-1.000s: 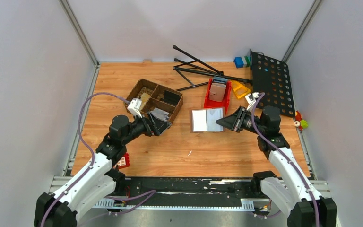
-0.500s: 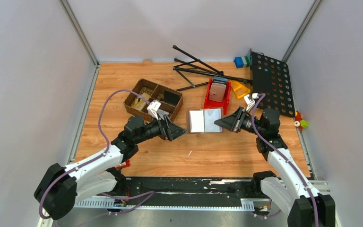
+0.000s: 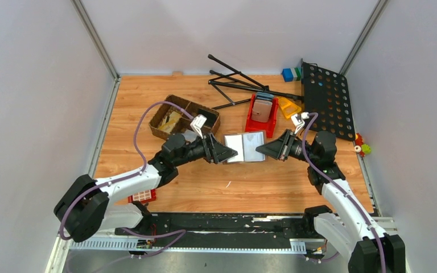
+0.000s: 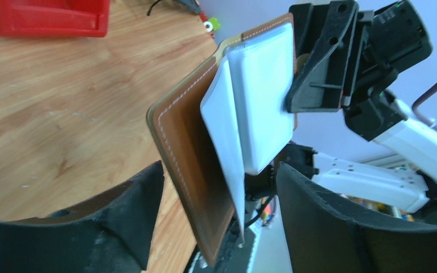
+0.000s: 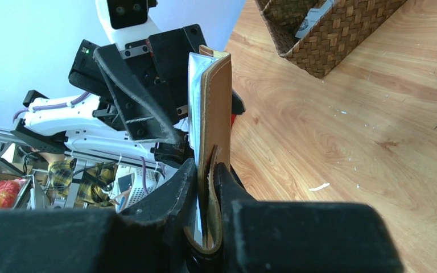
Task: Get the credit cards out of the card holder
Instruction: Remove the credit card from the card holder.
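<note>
The brown card holder [image 3: 246, 147] is spread open at mid table, its pale silvery sleeves facing up. My right gripper [image 3: 267, 149] is shut on its right edge and tab [image 5: 207, 187]. My left gripper [image 3: 231, 152] is open, with the holder's left edge [image 4: 188, 165] and a silvery sleeve [image 4: 262, 102] between its wide-apart fingers [image 4: 119, 227]. I cannot tell single credit cards apart from the sleeves. A pale flat piece [image 5: 313, 25] lies in the wicker basket.
A wicker basket [image 3: 176, 116] stands behind my left arm. A red bin [image 3: 256, 121] with a pinkish-grey slab is behind the holder. Black tripod legs [image 3: 239, 82] and a black perforated panel [image 3: 325, 99] lie at the back right. A red gridded block [image 3: 142, 196] lies near the left base.
My left gripper has moved right from the wicker basket to the holder's left edge, its jaws open. The right gripper keeps its hold and has shifted the holder slightly left.
</note>
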You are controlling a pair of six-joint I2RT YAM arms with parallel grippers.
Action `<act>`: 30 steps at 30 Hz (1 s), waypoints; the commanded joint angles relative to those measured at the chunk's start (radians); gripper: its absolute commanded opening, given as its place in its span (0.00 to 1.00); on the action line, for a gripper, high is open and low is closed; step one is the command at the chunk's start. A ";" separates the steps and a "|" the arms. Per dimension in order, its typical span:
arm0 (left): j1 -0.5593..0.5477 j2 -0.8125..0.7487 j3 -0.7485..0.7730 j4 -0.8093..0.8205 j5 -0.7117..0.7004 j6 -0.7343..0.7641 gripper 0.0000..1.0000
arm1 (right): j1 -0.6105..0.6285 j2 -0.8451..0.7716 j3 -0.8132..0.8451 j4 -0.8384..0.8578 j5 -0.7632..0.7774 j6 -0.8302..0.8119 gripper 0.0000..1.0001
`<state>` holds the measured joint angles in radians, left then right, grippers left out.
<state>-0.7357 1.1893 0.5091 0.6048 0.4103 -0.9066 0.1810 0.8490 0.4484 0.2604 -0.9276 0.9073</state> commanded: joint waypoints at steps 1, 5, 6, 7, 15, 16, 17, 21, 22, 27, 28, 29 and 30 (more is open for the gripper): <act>-0.024 0.058 0.053 0.133 0.018 -0.017 0.66 | 0.015 -0.008 0.003 0.076 -0.030 0.009 0.00; -0.031 0.117 0.080 0.174 0.040 -0.036 0.39 | 0.033 -0.006 -0.005 0.081 -0.029 0.016 0.00; -0.031 0.133 0.085 0.185 0.045 -0.046 0.33 | 0.040 -0.007 -0.009 0.086 -0.027 0.021 0.00; -0.031 0.140 0.088 0.192 0.047 -0.053 0.29 | 0.049 -0.006 -0.015 0.092 -0.024 0.027 0.00; -0.031 0.136 0.125 0.099 0.024 -0.018 0.09 | 0.081 0.008 0.032 -0.107 -0.021 -0.122 0.25; -0.031 0.129 0.125 0.073 0.018 -0.005 0.09 | 0.081 0.008 0.066 -0.183 -0.009 -0.192 0.30; -0.031 0.120 0.122 0.059 0.008 0.000 0.09 | 0.080 0.008 0.092 -0.239 0.007 -0.239 0.34; -0.032 0.098 0.117 0.015 -0.015 0.020 0.07 | 0.081 0.000 0.129 -0.352 0.039 -0.313 0.41; -0.031 0.096 0.119 0.009 -0.016 0.022 0.07 | 0.081 -0.001 0.131 -0.359 0.041 -0.316 0.42; -0.031 0.096 0.120 -0.005 -0.015 0.025 0.06 | 0.080 -0.009 0.136 -0.407 0.068 -0.343 0.40; -0.031 0.097 0.120 -0.002 -0.013 0.025 0.06 | 0.080 -0.011 0.136 -0.413 0.075 -0.347 0.39; -0.031 0.097 0.119 0.004 -0.007 0.023 0.06 | 0.081 -0.014 0.137 -0.423 0.083 -0.352 0.36; -0.031 0.098 0.119 0.008 -0.002 0.022 0.06 | 0.080 -0.017 0.139 -0.433 0.092 -0.358 0.34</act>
<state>-0.7643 1.3182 0.5922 0.5850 0.4088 -0.9089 0.2569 0.8589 0.5453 -0.1207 -0.8738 0.6128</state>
